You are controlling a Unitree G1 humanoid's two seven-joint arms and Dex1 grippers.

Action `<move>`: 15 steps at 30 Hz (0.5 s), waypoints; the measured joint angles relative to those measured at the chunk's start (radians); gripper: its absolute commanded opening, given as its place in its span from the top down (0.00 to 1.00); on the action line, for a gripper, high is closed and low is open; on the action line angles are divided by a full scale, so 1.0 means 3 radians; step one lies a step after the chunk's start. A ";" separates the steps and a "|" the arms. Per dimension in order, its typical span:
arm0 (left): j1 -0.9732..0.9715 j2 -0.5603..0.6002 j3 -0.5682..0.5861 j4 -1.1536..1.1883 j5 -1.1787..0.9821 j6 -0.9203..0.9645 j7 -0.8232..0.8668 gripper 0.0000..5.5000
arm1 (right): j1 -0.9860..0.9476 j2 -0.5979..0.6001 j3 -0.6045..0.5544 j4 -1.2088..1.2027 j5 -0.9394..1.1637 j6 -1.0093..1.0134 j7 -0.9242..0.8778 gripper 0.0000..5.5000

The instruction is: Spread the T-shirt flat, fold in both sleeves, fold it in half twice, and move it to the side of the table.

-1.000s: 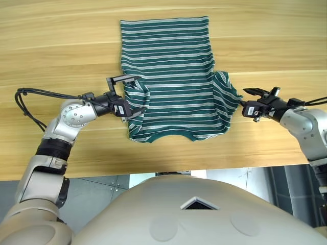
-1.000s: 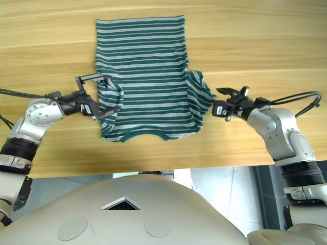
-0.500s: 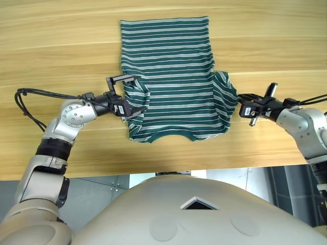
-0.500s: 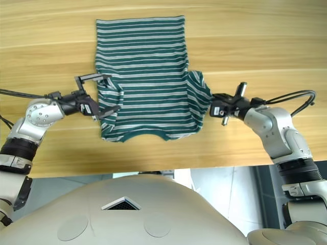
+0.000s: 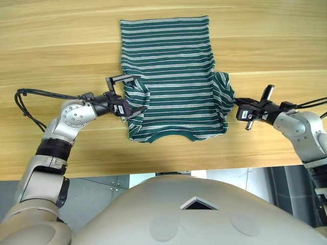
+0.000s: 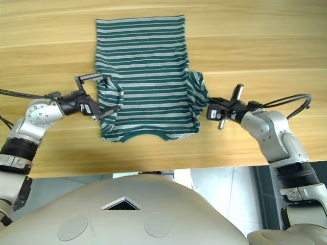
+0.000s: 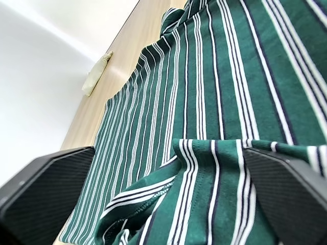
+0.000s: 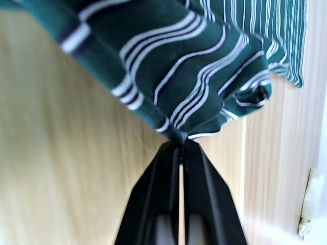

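A green T-shirt with white stripes lies on the wooden table, collar toward me. Its left sleeve is folded in over the body. My left gripper stands open at that sleeve, and its two dark fingers are spread wide with striped cloth between them. The right sleeve is rumpled and partly turned in. My right gripper is shut on the outer edge of the right sleeve, its fingertips pinched together on the hem.
The table's front edge runs just below the shirt's collar. Bare wood lies to both sides of the shirt and behind it. A small pale object sits at the table's far edge.
My right gripper has moved left to the right sleeve, turned, and shut on its edge. The left arm and the shirt's body have stayed still.
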 measured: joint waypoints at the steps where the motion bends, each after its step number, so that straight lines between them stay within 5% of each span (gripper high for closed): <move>1: 0.0001 0.0000 0.0000 0.0000 0.0001 0.0000 0.0007 0.02 | 0.0007 0.0005 -0.0039 -0.0068 0.0027 -0.0013 -0.0003 1.00; 15: 0.0002 -0.0006 -0.0011 -0.0006 0.0030 0.0002 0.0054 0.02 | -0.0062 0.0181 -0.0126 -0.0470 0.0077 -0.0031 0.0010 1.00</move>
